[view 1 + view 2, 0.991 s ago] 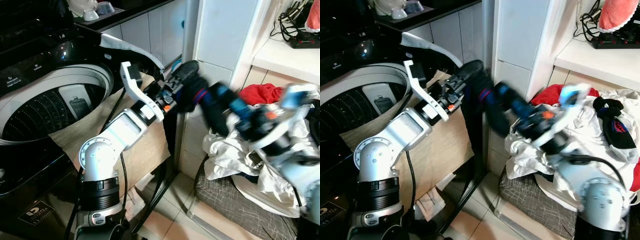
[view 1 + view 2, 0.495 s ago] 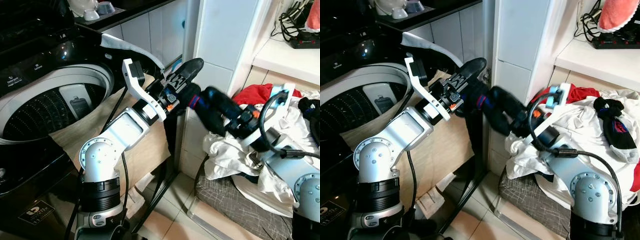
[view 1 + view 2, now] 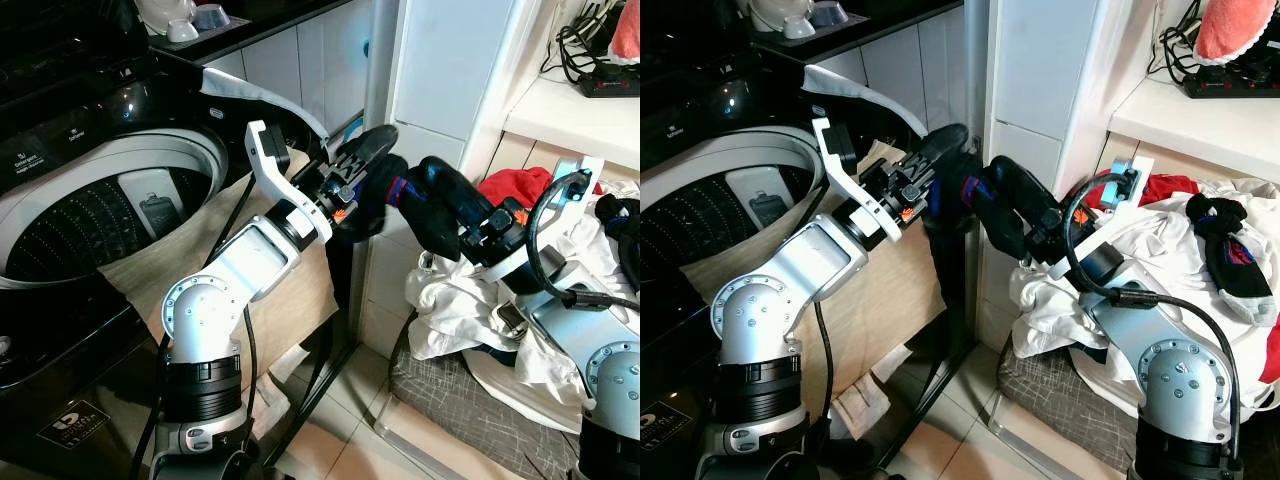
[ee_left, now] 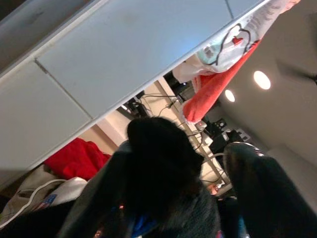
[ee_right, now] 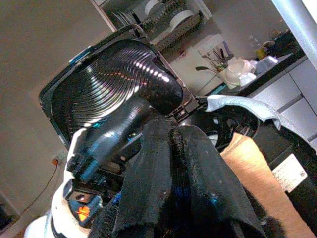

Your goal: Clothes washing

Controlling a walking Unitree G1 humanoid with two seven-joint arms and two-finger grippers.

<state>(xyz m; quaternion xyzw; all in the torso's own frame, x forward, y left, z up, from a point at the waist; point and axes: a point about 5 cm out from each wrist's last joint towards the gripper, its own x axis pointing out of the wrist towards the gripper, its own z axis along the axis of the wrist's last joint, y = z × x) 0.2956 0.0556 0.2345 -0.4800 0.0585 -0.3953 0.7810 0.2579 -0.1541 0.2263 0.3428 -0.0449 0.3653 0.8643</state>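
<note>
Left eye view: both hands meet on a dark garment

Left hand [image 3: 365,160] and right hand [image 3: 455,215] each clamp the dark garment [image 3: 420,195], held up between the washing machine [image 3: 110,190] and laundry pile [image 3: 470,300]

No words can be read; the sticker [image 3: 72,424] at the lower left bears print perhaps too small.

Two silver arms are seen, each with a ribbed black collar below a rounded, screw-ringed elbow joint. A white bracket is mounted at the wrist of the left arm [image 3: 250,265]; black cables are looped along the right arm [image 3: 1160,360]. Long black ridged fingers [image 5: 124,84] are fitted, with an orange light at 7 o'clock.
</note>
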